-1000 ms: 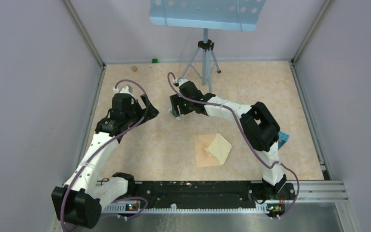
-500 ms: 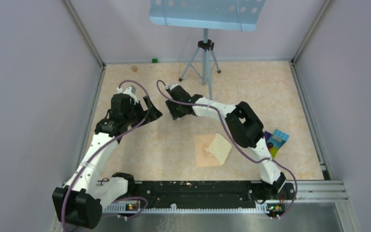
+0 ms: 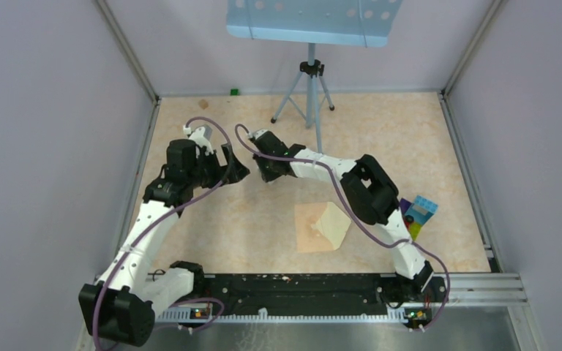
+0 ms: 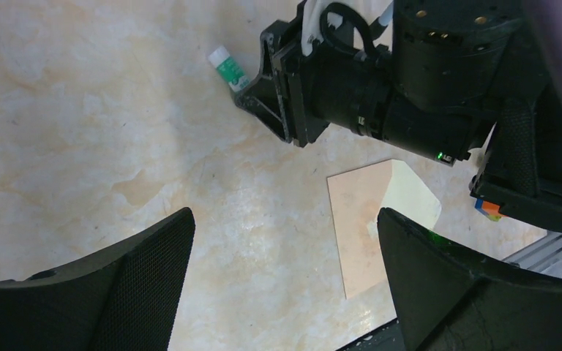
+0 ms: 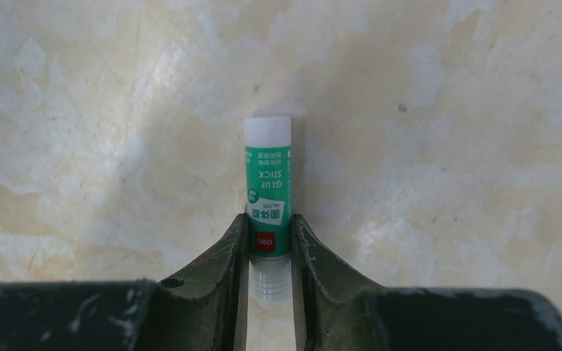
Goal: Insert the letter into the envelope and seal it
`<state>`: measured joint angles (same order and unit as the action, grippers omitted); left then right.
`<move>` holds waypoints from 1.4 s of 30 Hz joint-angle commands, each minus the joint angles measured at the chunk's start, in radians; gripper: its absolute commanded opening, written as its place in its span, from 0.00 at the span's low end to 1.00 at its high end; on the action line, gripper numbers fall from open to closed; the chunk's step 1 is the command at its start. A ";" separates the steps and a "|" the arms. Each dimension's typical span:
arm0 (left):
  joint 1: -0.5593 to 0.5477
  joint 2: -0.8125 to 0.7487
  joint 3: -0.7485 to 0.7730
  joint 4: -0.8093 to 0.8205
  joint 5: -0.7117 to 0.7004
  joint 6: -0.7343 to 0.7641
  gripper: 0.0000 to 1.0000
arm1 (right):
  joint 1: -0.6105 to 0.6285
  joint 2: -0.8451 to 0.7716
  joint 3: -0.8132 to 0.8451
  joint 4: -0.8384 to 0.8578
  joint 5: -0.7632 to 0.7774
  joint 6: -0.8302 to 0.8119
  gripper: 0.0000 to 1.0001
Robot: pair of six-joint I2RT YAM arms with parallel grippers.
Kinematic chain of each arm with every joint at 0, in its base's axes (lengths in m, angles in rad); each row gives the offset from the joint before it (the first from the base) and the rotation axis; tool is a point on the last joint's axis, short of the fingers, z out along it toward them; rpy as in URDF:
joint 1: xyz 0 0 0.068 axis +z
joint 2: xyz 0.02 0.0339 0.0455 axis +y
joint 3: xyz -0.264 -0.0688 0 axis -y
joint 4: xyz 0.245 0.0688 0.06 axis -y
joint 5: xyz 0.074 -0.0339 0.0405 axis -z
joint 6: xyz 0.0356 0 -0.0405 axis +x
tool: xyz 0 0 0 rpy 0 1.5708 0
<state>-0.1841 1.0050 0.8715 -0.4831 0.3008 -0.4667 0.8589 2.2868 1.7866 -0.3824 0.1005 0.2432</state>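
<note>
The tan envelope lies flat on the table in front of the arms and also shows in the left wrist view. A paler cream pointed piece lies at its right side; I cannot tell whether it is the letter or the flap. My right gripper is low over the table behind the envelope, shut on a green and white glue stick, which also shows in the left wrist view. My left gripper is open and empty, just left of the right gripper.
A tripod holding a blue perforated stand is at the back. Coloured blocks lie at the right beside the right arm. A small green object sits at the back wall. Walls enclose the table.
The right arm swung left, came down and closed on the glue stick, uncovering the coloured blocks. The left gripper shifted slightly toward it. The envelope has not moved.
</note>
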 commanded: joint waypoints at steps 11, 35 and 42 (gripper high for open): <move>-0.545 -0.106 0.017 0.356 -0.290 0.660 0.85 | -0.163 -0.593 -0.451 -0.114 -0.439 0.034 0.00; -1.055 0.010 -0.117 0.307 -0.211 1.401 0.72 | -0.151 -1.094 -0.696 -0.535 -0.724 0.080 0.00; -1.055 0.045 -0.132 0.358 -0.180 1.384 0.71 | -0.106 -1.071 -0.683 -0.523 -0.729 0.109 0.00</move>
<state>-1.2358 1.0302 0.7490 -0.1841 0.0906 0.9134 0.7265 1.2076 1.0557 -0.9024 -0.6018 0.3351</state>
